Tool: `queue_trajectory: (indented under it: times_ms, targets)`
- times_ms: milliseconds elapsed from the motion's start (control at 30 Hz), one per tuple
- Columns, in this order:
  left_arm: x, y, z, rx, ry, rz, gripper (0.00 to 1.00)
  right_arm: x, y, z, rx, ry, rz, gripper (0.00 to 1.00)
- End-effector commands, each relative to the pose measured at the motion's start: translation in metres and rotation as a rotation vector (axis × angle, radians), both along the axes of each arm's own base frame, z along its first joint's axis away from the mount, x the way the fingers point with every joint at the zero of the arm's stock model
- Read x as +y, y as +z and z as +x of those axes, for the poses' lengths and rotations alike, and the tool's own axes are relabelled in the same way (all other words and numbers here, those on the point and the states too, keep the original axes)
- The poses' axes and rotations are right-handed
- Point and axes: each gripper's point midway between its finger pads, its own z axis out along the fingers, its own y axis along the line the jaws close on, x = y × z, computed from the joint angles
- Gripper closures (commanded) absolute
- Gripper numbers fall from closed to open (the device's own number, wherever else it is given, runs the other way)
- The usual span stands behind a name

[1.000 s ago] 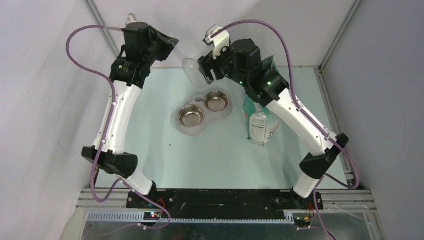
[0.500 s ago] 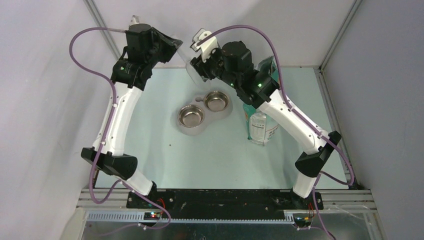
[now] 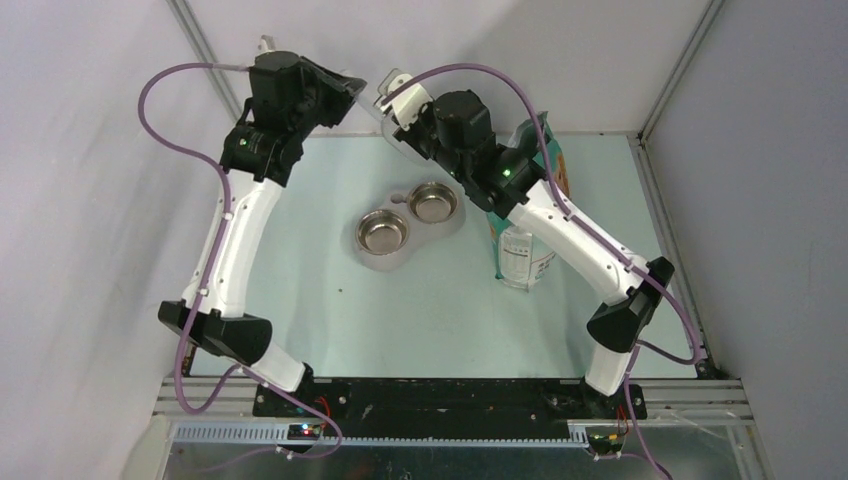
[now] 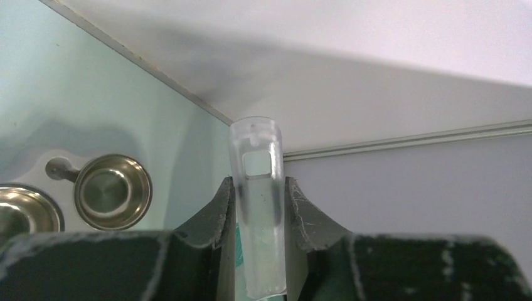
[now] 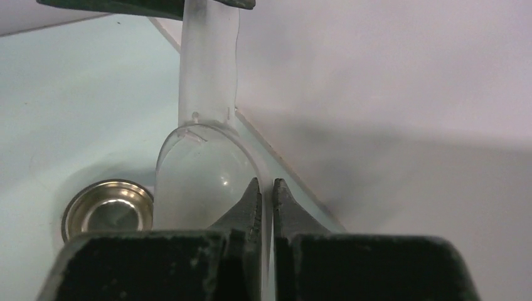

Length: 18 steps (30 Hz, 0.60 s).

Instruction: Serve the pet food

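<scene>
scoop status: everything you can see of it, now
The clear plastic scoop is translucent, with a rounded bowl and a flat handle that has a square hole near its end. The bowl looks empty. It hangs in the air near the far edge of the table. The left gripper clamps the handle between its jaws; the right gripper looks shut on the bowl's rim.
</scene>
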Motion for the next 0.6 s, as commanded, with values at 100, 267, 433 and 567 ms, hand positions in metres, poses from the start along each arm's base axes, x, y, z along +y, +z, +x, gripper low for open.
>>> queue_trajectory:
  times_ms: [100, 267, 433, 567]
  targets:
    - [-0.027, 0.054, -0.018, -0.275, -0.256, 0.009, 0.27, -0.011, 0.028, 0.007, 0.012, 0.010, 0.114, 1.00]
    - [-0.052, 0.093, -0.051, -0.656, -0.630, 0.014, 0.16, -0.033, 0.054, -0.002, 0.287, 0.228, 0.377, 1.00]
    - [-0.046, 0.063, -0.058, -0.623, -0.756, 0.074, 0.14, -0.047, 0.045, -0.022, 0.381, 0.398, 0.390, 1.00]
    - [-0.047, 0.042, -0.071, -0.558, -0.853, 0.093, 0.15, -0.056, 0.025, -0.030, 0.410, 0.440, 0.338, 1.00]
